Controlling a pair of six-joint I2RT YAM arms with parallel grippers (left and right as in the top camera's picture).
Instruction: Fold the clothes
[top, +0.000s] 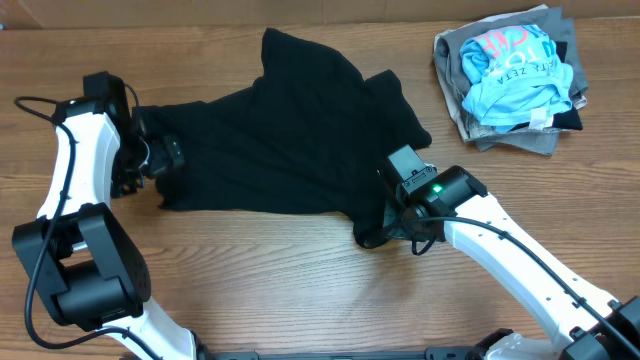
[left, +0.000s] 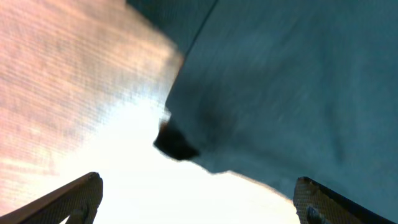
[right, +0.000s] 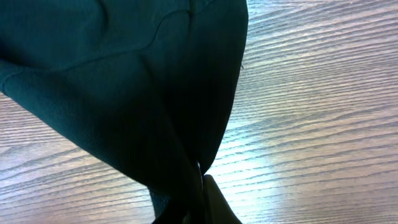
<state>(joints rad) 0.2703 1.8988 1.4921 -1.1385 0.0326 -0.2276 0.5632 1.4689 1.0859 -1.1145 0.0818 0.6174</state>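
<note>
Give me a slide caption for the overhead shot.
Black shirt lies crumpled on the wooden table, right gripper pinching its near edge, left gripper open at the opposite end.

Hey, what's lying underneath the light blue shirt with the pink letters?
Folded grey garments stick out beneath the light blue shirt, on the table. How many lie there is covered.

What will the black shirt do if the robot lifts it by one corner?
Probably flop: the black shirt lies rumpled on the table. Where the right fingers pinch it, the cloth bunches into folds, so it would likely droop. It looks thin, so probably light.
</note>
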